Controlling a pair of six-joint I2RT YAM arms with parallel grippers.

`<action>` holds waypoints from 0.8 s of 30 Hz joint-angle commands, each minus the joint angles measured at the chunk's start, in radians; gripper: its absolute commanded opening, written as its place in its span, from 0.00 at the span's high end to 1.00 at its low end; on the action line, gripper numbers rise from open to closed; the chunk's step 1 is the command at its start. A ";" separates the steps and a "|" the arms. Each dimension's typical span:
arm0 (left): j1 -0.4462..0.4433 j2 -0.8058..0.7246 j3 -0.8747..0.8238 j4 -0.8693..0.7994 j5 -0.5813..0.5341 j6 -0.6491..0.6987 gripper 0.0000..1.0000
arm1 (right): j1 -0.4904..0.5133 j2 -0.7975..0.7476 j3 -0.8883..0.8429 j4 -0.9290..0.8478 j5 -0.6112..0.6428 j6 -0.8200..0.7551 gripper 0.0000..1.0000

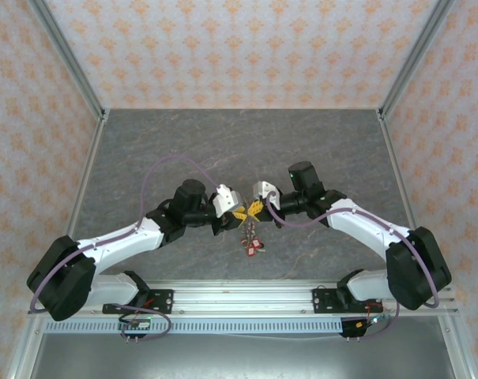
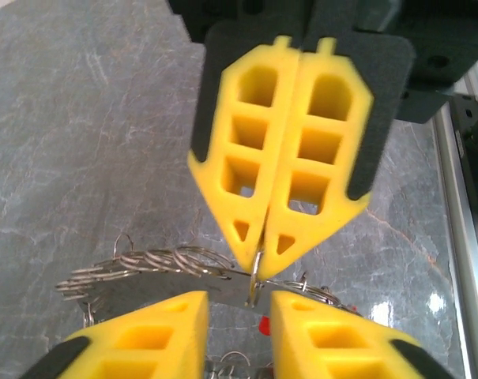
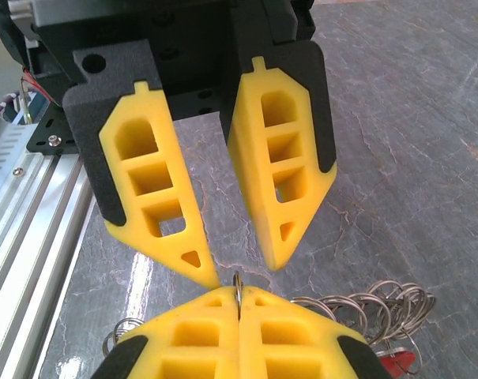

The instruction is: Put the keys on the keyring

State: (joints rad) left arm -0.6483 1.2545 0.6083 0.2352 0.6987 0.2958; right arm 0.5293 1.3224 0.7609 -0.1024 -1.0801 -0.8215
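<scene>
**A:** Status?

**B:** Right gripper (image 3: 239, 294) is pinched together on a thin wire loop (image 3: 237, 282). Left gripper (image 2: 239, 304) has its fingers apart, just short of that loop, with nothing between them that I can see.

**A:** Keys?

**B:** Red-headed keys (image 1: 250, 243) dangle under the two grippers, mid-table (image 1: 223, 142). Can't tell if they touch the top.

**A:** How to do the next move well?

**B:** My call: close left on the ring's flat first so it can't swing. Right then feeds the loop on in small, slow moves, square to the rim. Risks are the loop twisting out of the pinch and the wire coils (image 3: 381, 300) alongside snagging.
</scene>
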 commanded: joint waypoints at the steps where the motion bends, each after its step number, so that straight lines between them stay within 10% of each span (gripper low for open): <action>1: -0.009 0.011 0.036 -0.020 0.046 0.013 0.77 | -0.005 -0.020 -0.003 0.064 -0.049 0.011 1.00; 24: -0.009 0.049 0.089 -0.081 0.036 0.047 0.89 | -0.005 -0.007 0.036 0.001 -0.104 0.004 1.00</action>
State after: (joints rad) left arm -0.6514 1.2919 0.6571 0.1680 0.7296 0.3180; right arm 0.5262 1.3224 0.7612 -0.0998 -1.1072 -0.8043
